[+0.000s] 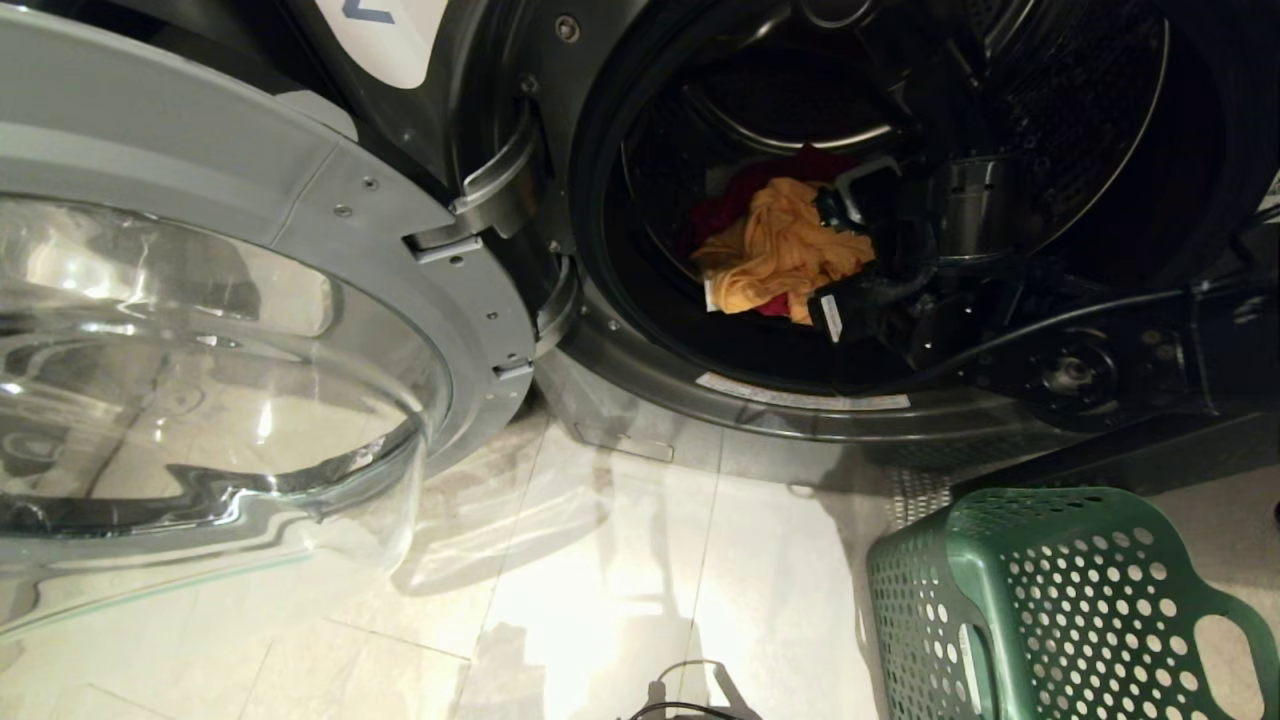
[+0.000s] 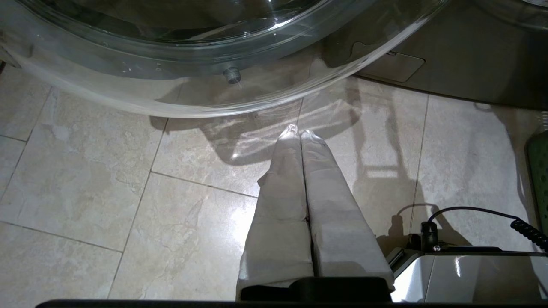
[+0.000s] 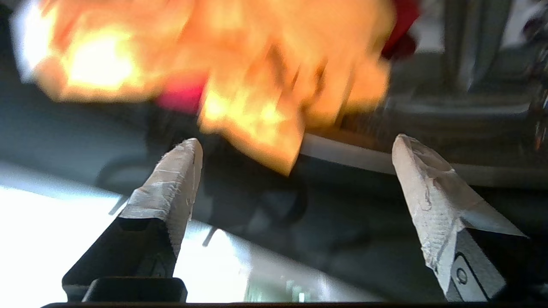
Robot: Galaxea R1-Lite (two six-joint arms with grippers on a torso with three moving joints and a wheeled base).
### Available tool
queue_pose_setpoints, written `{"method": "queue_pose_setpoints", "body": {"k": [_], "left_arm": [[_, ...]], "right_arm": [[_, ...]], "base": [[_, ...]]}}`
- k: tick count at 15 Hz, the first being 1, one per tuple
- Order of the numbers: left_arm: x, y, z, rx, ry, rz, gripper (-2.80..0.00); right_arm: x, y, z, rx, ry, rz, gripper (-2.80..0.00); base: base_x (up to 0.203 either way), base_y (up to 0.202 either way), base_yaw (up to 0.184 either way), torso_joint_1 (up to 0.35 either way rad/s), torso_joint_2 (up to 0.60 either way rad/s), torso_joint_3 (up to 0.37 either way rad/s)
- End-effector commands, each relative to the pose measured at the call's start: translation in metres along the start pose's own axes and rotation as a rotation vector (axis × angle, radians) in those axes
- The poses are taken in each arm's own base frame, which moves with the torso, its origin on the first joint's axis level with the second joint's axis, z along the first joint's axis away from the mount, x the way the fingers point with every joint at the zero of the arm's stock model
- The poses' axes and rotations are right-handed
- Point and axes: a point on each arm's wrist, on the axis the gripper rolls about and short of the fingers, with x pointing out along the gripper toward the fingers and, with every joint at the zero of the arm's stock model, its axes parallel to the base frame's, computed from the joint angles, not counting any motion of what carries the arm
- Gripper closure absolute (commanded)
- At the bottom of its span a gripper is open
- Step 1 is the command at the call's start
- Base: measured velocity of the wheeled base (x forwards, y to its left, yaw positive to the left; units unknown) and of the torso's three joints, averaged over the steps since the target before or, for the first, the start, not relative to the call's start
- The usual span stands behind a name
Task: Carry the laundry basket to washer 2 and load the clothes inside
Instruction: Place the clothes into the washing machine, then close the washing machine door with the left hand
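Observation:
Washer 2 (image 1: 600,380) stands with its door swung open, and part of its white label (image 1: 385,40) shows at the top. In the drum lie the clothes: a yellow-orange garment (image 1: 775,255) over a red one (image 1: 730,205). My right gripper (image 1: 838,255) reaches into the drum just right of the pile. In the right wrist view this gripper (image 3: 295,147) is open and holds nothing, with the orange garment (image 3: 239,64) just beyond its fingertips. The green laundry basket (image 1: 1060,600) stands on the floor at the lower right. My left gripper (image 2: 301,132) hangs shut and empty over the floor tiles.
The open glass door (image 1: 200,350) fills the left side and overhangs the tiled floor (image 1: 620,560). A black cable (image 2: 492,211) and part of my base (image 2: 466,278) sit near the left gripper. The basket's edge (image 2: 540,179) is at that view's side.

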Motion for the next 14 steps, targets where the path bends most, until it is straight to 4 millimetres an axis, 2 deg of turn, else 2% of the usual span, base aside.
{"method": "queue_pose_setpoints", "body": {"k": [1, 3, 5, 7, 8, 10, 12, 14], "left_arm": [[0.000, 0.000, 0.000, 0.000, 0.000, 0.001, 0.00], [0.000, 0.000, 0.000, 0.000, 0.001, 0.000, 0.00], [0.000, 0.000, 0.000, 0.000, 0.000, 0.000, 0.00], [0.000, 0.000, 0.000, 0.000, 0.000, 0.000, 0.00], [0.000, 0.000, 0.000, 0.000, 0.001, 0.001, 0.00], [0.000, 0.000, 0.000, 0.000, 0.000, 0.000, 0.00], [0.000, 0.000, 0.000, 0.000, 0.001, 0.001, 0.00], [0.000, 0.000, 0.000, 0.000, 0.001, 0.001, 0.00]], "right_arm": [[-0.052, -0.020, 0.004, 0.004, -0.019, 0.044, -2.80], [-0.088, -0.029, -0.007, -0.013, -0.011, 0.094, -2.80], [-0.125, -0.049, -0.020, -0.047, 0.015, 0.133, -2.80], [-0.158, -0.072, -0.043, -0.144, 0.135, 0.181, -2.80], [-0.173, -0.081, -0.059, -0.192, 0.229, 0.224, 0.00], [-0.196, -0.094, -0.082, -0.112, 0.390, 0.312, 0.00], [-0.210, -0.104, -0.099, -0.008, 0.487, 0.308, 0.00], [-0.223, -0.112, -0.127, -0.006, 0.561, 0.289, 0.00]], "base": [[0.000, 0.000, 0.000, 0.000, 0.00, 0.000], [0.000, 0.000, 0.000, 0.000, 0.00, 0.000], [0.000, 0.000, 0.000, 0.000, 0.00, 0.000], [0.000, 0.000, 0.000, 0.000, 0.00, 0.000], [0.000, 0.000, 0.000, 0.000, 0.00, 0.000], [0.000, 0.000, 0.000, 0.000, 0.00, 0.000], [0.000, 0.000, 0.000, 0.000, 0.00, 0.000], [0.000, 0.000, 0.000, 0.000, 0.00, 0.000]]}}
